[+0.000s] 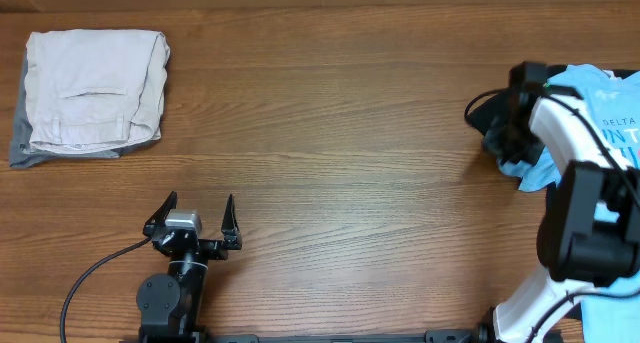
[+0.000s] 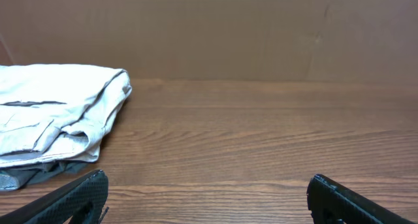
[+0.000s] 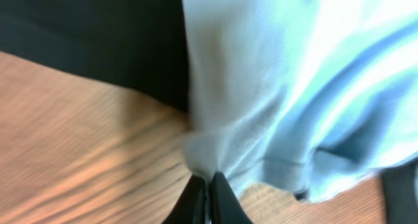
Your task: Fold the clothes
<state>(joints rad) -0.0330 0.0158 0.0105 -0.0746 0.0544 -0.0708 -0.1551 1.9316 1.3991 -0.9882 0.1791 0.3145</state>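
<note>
Right tool [image 3: 204, 185] pinches the light blue T-shirt [image 3: 281, 87] edge at the worktop's [image 1: 350, 133] right side; left tool [image 1: 197, 221] gapes wide over bare wood.

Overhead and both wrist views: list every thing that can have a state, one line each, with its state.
left hand: open, empty, clear of all the clothes.
right hand: shut on a fold of the T-shirt.
T-shirt: unfolded, bunched at the table's right edge, pinched.
beige garment: folded, lying on the grey garment.
grey garment: flat underneath, mostly hidden.
</note>
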